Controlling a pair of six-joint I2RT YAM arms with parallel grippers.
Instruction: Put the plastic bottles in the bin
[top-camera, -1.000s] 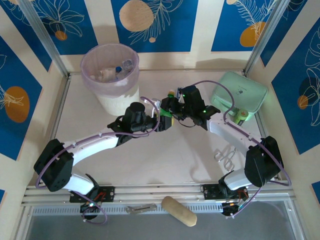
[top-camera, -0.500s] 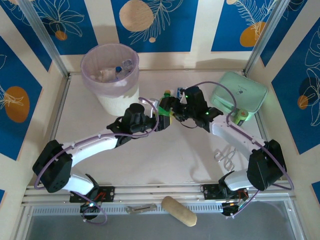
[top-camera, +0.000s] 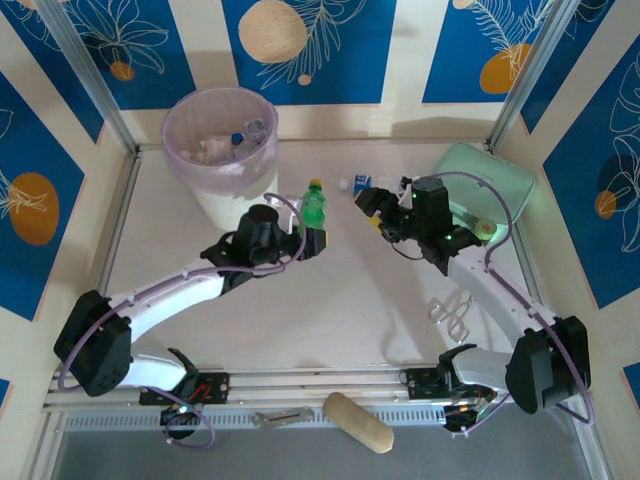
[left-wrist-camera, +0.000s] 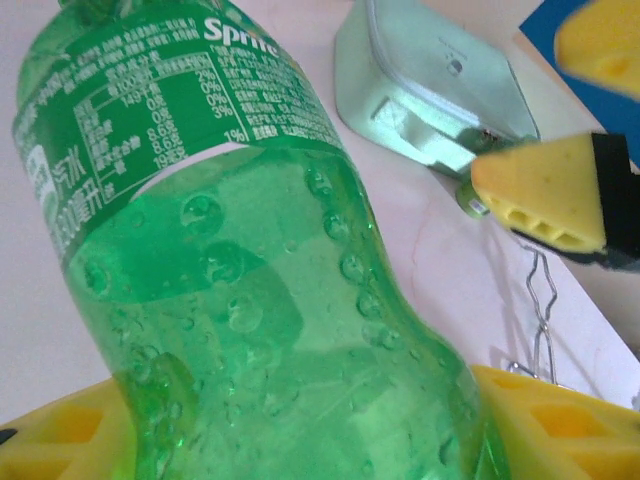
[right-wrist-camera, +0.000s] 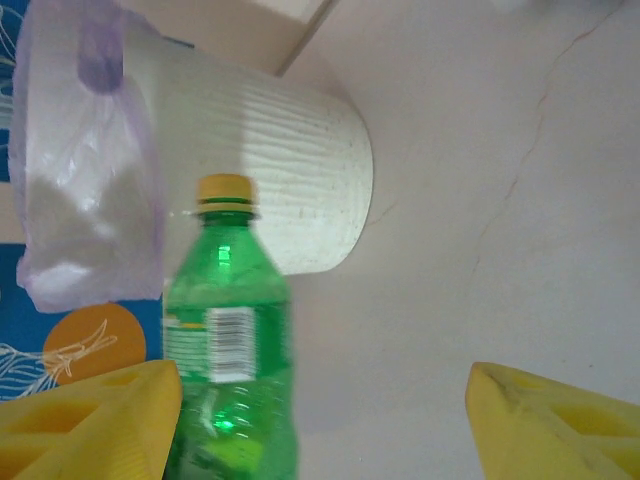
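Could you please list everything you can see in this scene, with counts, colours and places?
bin: one, cream-white with pink liner, far left.
bottles in bin: a few, clear, one blue cap; exact count unclear.
green bottle: one, yellow cap, upright, centre.
blue-labelled bottle: one, clear, lying far centre.
pouch: one, mint green, far right.
wire clip: one, metal, right.
tan oblong object: one, near edge, centre.
left hand: shut on green bottle.
right hand: open, empty.
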